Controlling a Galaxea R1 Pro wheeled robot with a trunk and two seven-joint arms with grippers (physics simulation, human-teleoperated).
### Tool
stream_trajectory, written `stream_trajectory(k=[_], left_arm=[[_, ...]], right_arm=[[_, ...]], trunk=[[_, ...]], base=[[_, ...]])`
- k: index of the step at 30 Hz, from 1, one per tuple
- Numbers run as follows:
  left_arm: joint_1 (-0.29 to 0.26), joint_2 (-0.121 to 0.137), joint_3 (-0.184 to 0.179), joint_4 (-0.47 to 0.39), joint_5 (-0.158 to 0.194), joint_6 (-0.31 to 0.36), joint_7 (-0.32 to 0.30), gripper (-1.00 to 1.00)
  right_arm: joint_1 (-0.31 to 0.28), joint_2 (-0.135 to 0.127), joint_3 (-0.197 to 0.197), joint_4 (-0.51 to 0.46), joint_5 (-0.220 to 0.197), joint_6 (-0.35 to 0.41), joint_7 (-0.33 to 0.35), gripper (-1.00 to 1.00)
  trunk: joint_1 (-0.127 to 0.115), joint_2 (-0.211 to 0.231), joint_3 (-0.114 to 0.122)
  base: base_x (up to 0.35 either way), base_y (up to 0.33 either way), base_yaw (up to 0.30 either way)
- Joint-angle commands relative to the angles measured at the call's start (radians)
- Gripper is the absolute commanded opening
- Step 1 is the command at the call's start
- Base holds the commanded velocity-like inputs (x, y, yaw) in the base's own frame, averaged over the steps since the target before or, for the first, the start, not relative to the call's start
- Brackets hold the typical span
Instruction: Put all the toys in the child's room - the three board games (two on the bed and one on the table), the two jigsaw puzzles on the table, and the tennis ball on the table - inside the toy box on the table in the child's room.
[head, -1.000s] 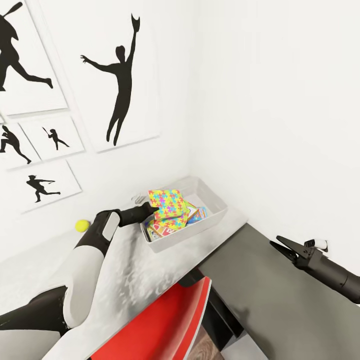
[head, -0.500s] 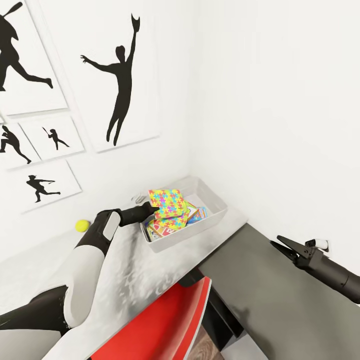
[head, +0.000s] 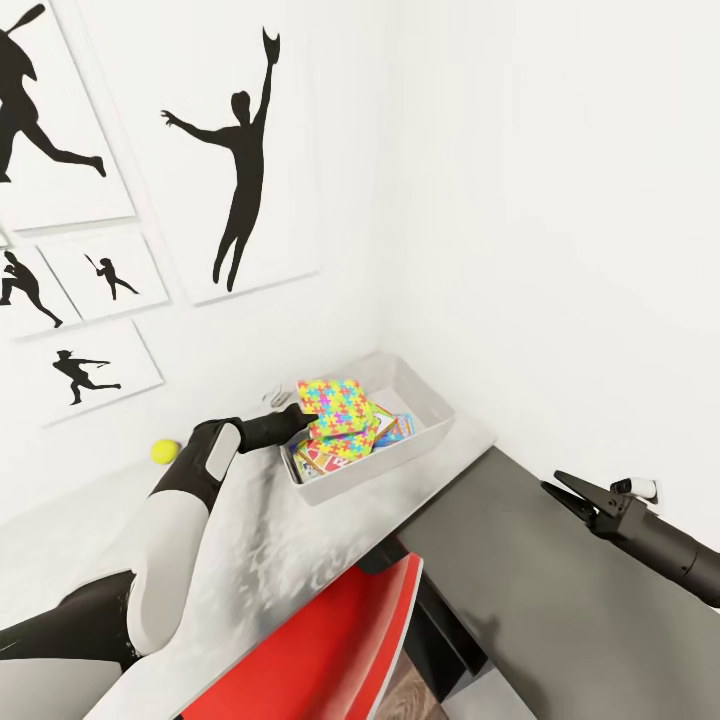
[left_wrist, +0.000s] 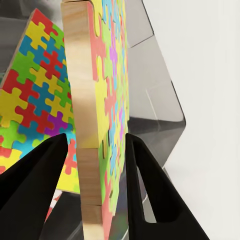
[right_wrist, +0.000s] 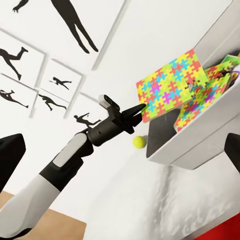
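Observation:
My left gripper (head: 297, 417) is shut on the corner of a jigsaw puzzle (head: 336, 405), a bright multicoloured sheet held tilted on edge above the toy box (head: 432, 398). In the left wrist view the black fingers (left_wrist: 37, 172) press the puzzle's wooden edge (left_wrist: 87, 100). A second jigsaw puzzle (left_wrist: 30, 90) lies in the grey box beneath it, over colourful board games (head: 325, 458). The tennis ball (head: 163, 452) rests on the pale table (head: 270, 540) by the wall, left of my left forearm. My right gripper (head: 565, 492) hangs open over the dark cabinet top, apart from the box.
A red chair (head: 330, 640) stands against the table's front edge. The lower dark-grey cabinet top (head: 540, 590) adjoins the table on the right. The toy box sits in the wall corner. Black silhouette posters (head: 240, 150) hang on the wall behind the table.

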Motion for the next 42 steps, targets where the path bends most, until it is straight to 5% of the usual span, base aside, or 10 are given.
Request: stream_trajectory(k=[1, 15, 23, 29, 33, 38, 42], left_arm=[[-0.001, -0.001, 0.007, 0.000, -0.001, 0.006, -0.004, 1.00], [-0.001, 0.008, 0.009, -0.045, -0.001, 0.028, -0.013, 1.00], [0.001, 0.063, 0.017, -0.198, 0.002, 0.225, -0.037, 1.00], [0.007, 0.192, 0.067, -0.322, 0.017, 0.330, -0.228, 1.00], [0.026, 0.333, 0.080, -0.333, 0.020, 0.339, -0.451, 1.00], [0.200, 0.505, 0.085, -0.337, 0.016, 0.333, -0.825, 1.00], [0.335, 0.581, 0.098, -0.340, 0.011, 0.316, -1.002, 1.00]], right_arm=[[-0.001, 0.000, -0.001, 0.000, -0.001, 0.005, 0.002, 1.00], [-0.001, 0.000, -0.001, 0.000, 0.000, 0.004, 0.002, 1.00], [-0.001, 0.000, -0.001, 0.000, 0.000, 0.004, 0.002, 1.00], [-0.001, 0.000, -0.001, 0.000, 0.001, 0.004, 0.002, 1.00], [-0.001, -0.001, -0.002, 0.001, 0.000, 0.005, 0.002, 1.00], [-0.001, 0.000, -0.010, 0.000, -0.001, 0.006, 0.002, 1.00], [-0.001, 0.000, -0.015, 0.000, -0.001, 0.006, 0.005, 1.00]], trunk=[[0.001, -0.002, -0.002], [0.001, -0.002, -0.002], [0.001, -0.002, -0.002], [0.001, -0.002, -0.002], [0.001, -0.002, -0.002], [0.001, -0.002, -0.001], [0.001, -0.002, 0.003]], base=[[0.000, 0.000, 0.000], [0.000, 0.000, 0.000], [0.000, 0.000, 0.000], [0.000, 0.000, 0.000], [0.000, 0.000, 0.000], [0.000, 0.000, 0.000], [-0.013, 0.000, 0.034]])
